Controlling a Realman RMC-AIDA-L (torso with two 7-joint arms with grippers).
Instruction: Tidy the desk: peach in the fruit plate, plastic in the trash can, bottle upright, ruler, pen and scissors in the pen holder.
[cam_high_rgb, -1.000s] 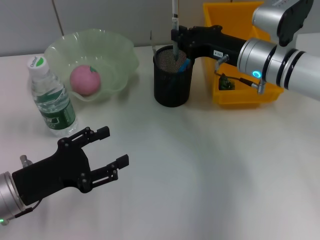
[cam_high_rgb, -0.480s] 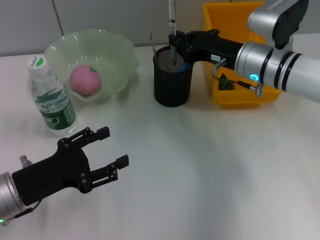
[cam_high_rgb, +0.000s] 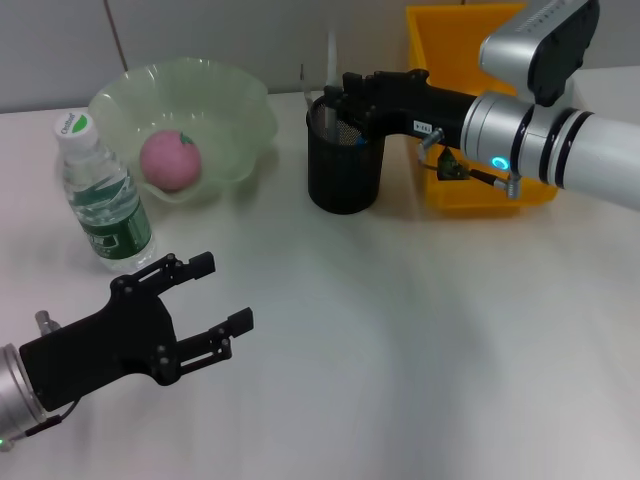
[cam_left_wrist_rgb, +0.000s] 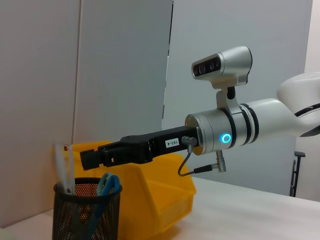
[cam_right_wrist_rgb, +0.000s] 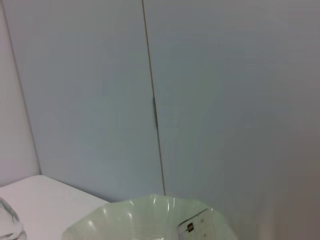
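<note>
Pale ruler (cam_high_rgb: 329, 62) standing near-upright in black mesh pen holder (cam_high_rgb: 343, 170), long axis vertical, leaning on the far-left rim, right gripper (cam_high_rgb: 338, 93) over the holder rim, finger state cannot be told, left gripper (cam_high_rgb: 205, 300) spread open over bare table (cam_high_rgb: 420, 350), yellow bin (cam_high_rgb: 470, 150) just beside the holder.

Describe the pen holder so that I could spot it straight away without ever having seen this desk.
Find the big yellow bin at the back of the white desk; the pen holder stands just to its left, between it and the pale green fruit plate. It is the only black mesh cup there, with a pale ruler sticking up from it.
</note>
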